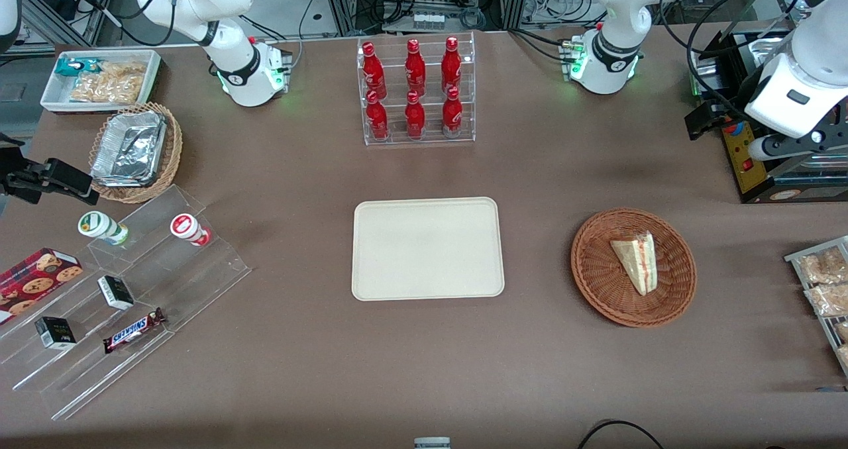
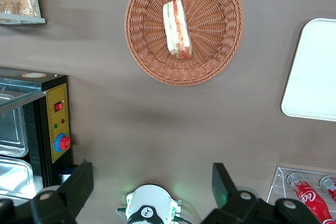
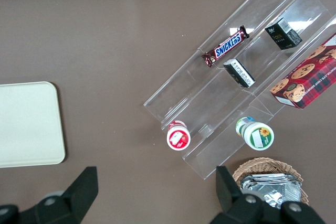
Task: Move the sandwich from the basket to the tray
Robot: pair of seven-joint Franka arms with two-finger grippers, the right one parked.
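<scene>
Front view, and we see the sandwich (image 1: 637, 261), a pale bread wedge, lying in the round woven basket (image 1: 596, 283). Beside it sits the flat cream tray (image 1: 427, 248); a clear rack of red bottles (image 1: 415, 88) stands farther back. Our gripper (image 2: 151, 184) hangs high above bare table, fingers (image 2: 79, 183) spread apart.

6 red bottles (image 1: 414, 88) in rack, Snickers bar (image 1: 133, 330), foil containers (image 1: 129, 148)

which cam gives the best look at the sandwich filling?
Left wrist view: the sandwich lies in the basket with its red-green cut edge facing the camera; the open gripper is high above. Front view shows mostly bread. Right wrist view misses it.
</scene>
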